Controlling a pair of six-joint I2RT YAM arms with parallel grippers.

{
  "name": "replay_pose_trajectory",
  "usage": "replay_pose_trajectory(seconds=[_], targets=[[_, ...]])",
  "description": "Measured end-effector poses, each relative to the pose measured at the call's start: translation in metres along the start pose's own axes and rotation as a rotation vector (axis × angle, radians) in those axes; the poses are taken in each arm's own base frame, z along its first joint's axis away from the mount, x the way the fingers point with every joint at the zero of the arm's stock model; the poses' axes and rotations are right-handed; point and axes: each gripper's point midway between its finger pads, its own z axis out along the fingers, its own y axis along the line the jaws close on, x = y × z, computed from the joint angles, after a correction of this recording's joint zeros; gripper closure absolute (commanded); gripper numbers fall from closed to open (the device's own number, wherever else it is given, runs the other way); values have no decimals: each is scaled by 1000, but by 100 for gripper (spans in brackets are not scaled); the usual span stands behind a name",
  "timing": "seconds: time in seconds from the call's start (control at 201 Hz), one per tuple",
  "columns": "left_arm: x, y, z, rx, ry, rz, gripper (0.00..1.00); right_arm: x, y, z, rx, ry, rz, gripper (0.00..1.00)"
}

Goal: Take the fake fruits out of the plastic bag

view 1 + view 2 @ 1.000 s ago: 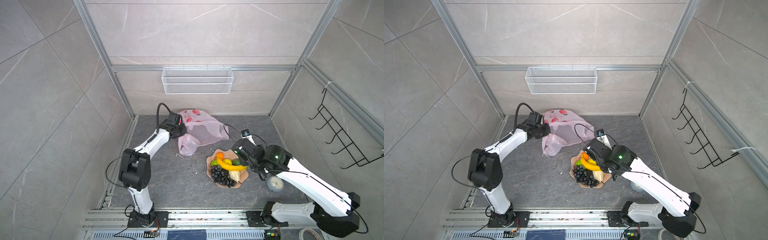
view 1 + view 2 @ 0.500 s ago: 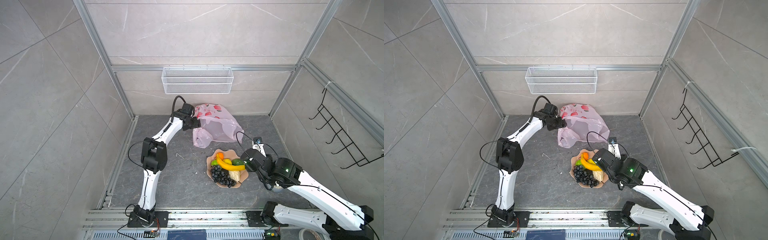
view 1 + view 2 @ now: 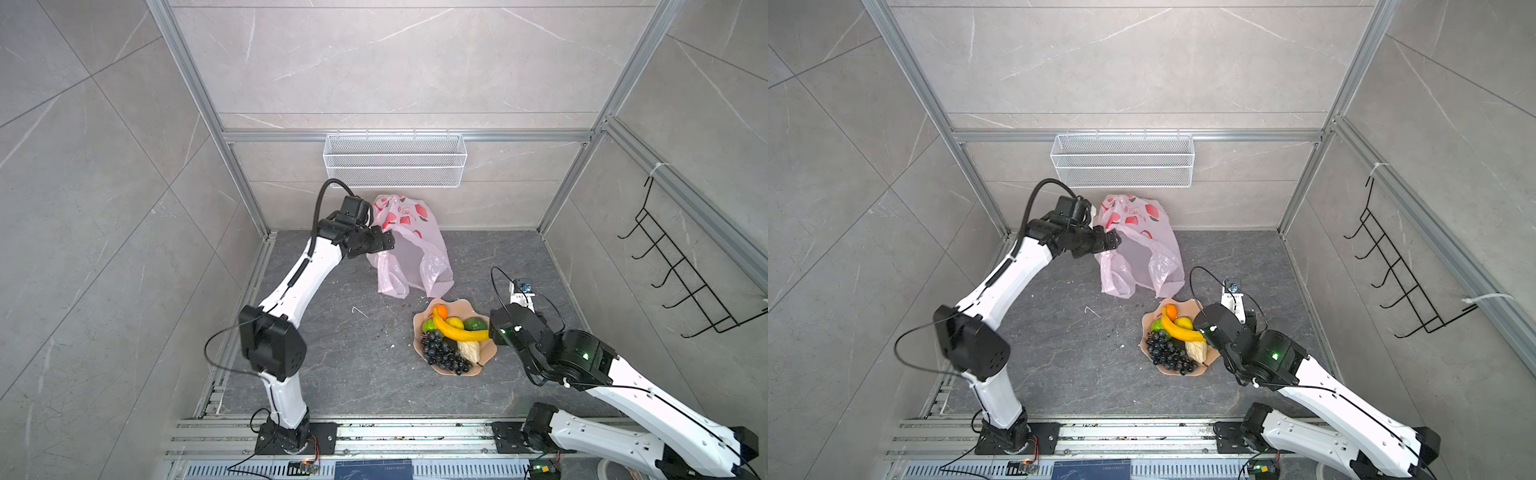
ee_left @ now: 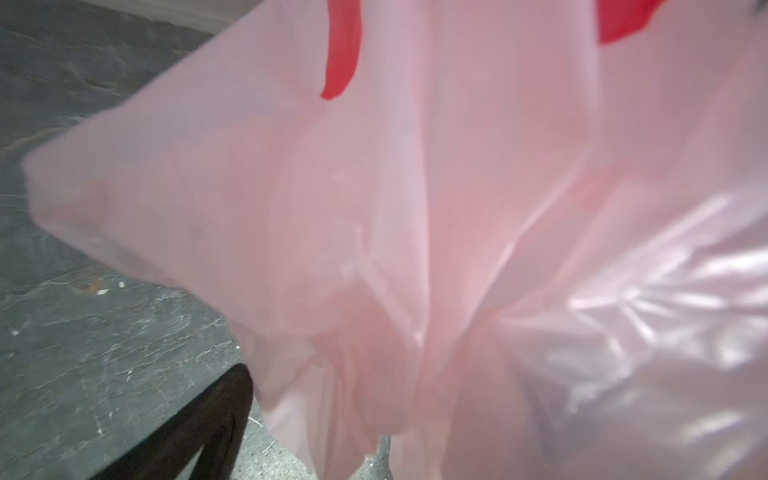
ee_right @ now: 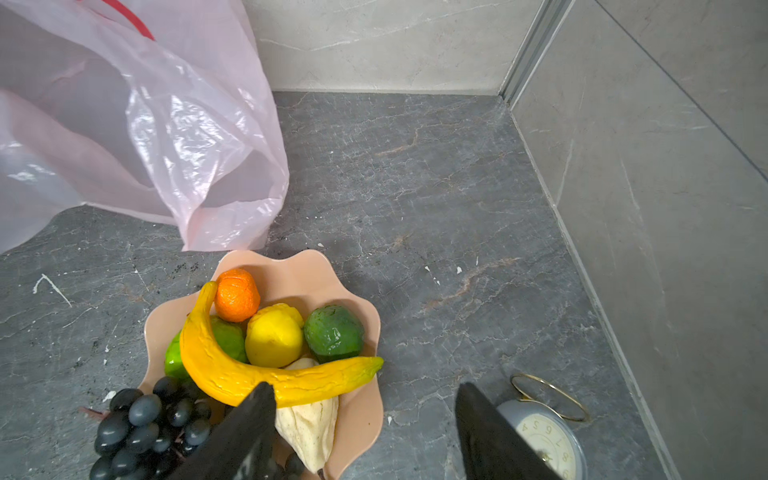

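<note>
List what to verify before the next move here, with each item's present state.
1. The fake fruits lie on the plate: ok; banana, orange, grapes there.
2. The plastic bag is empty: cannot tell; no fruit shape shows through.
3. The left gripper is free of the bag: cannot tell; film hides its jaws.
4. The right gripper is open and empty: ok.

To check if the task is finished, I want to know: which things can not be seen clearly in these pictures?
Inside of the plastic bag: the left wrist view is blurred, and folds hide it in both top views; whether it is empty cannot be told.
The left gripper: open or shut is unclear, the bag covers it.
The clock: cut by the right wrist view's edge, partly behind the right gripper.
</note>
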Motion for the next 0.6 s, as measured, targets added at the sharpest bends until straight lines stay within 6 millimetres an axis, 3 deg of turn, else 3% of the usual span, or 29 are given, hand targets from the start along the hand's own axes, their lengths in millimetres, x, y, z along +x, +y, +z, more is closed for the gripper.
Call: replay_pose_trajectory(seconds=[0.105,0.204,0.269,0.393,0.488,0.597], targets=[[29,9,-28,-3,-12,-6,10,5,1,4,1,3,-10,29],[49,20,-28,-14,15,-21,14,6,6,8,-1,5,-15,29],[55,25,-13,-18,47,-32,9,7,11,11,-6,11,-23,29],[58,30,40,-24,135,-45,4,10,27,19,-38,39,-50,29],[48,33,82,-67,174,-30,1,14,39,25,-62,64,-68,29],[31,37,113,-172,153,77,0,16,47,28,-78,86,-81,28]])
